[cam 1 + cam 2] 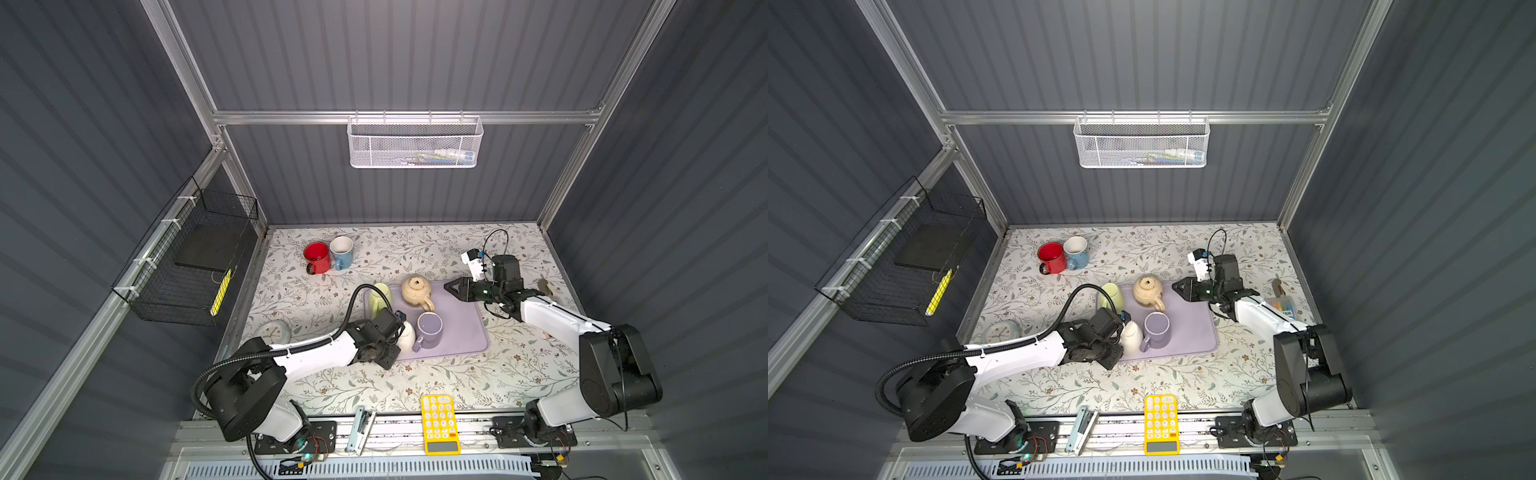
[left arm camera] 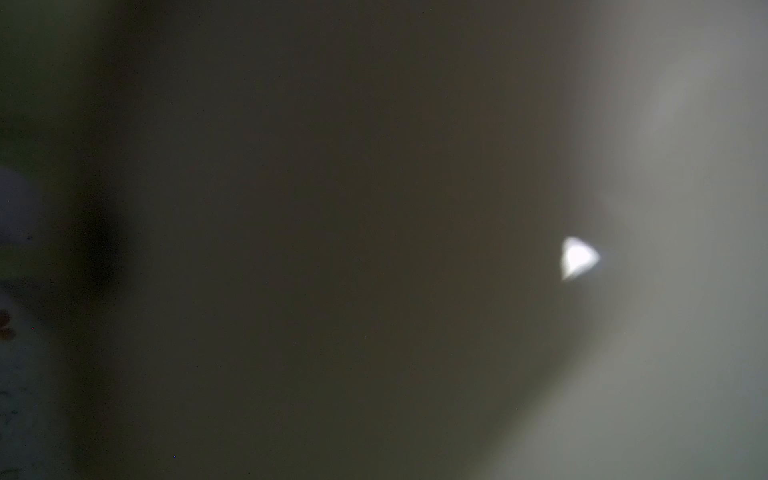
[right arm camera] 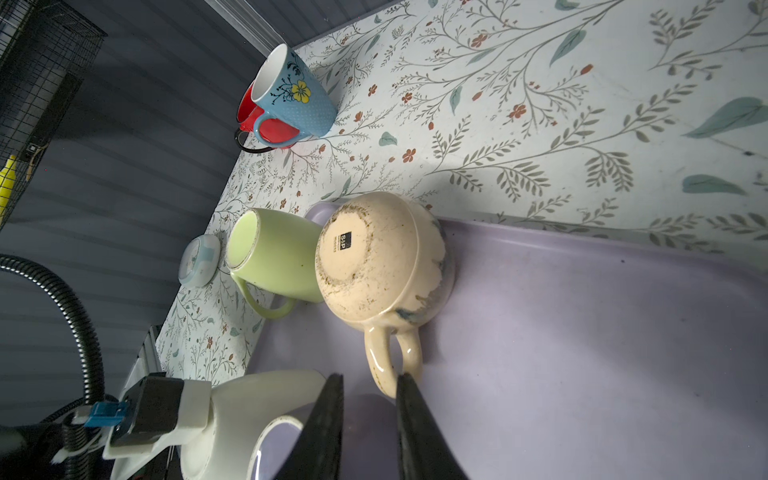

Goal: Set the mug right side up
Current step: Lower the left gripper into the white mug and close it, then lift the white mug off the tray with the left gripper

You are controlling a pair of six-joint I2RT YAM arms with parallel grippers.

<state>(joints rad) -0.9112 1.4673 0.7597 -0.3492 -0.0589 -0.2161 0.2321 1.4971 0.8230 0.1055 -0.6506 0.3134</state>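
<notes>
The step in hand looks like the grasp, with the flip itself not yet begun. The left claw [image 1: 397, 338] is right up against the cream mug [image 1: 407, 336]. The mug sits at the left edge of the lavender tray [image 1: 461, 328], on the side nearer the arms' bases and just beside the upright purple mug [image 1: 430, 328]. No mouth shows on it in both top views, so I take it to be bottom-up or tipped, and the one to be righted. The left claw's jaws stand part open, but whether they have the mug, I cannot tell. The wrist hides them from above, and the left wrist view is only a blur of pale surface close to the lens. The right claw [image 3: 370, 380] hangs over the far side of the tray with its fingers a little apart and nothing between them. Its tips are near the handle of a beige mug [image 3: 374, 257] that also stands base-up. The next move calls for a firm hold on the cream mug's wall and a lift clear of the tray. Then comes a half turn of the wrist, keeping off the purple mug, which is close enough to be knocked, and a level set-down on the base.
</notes>
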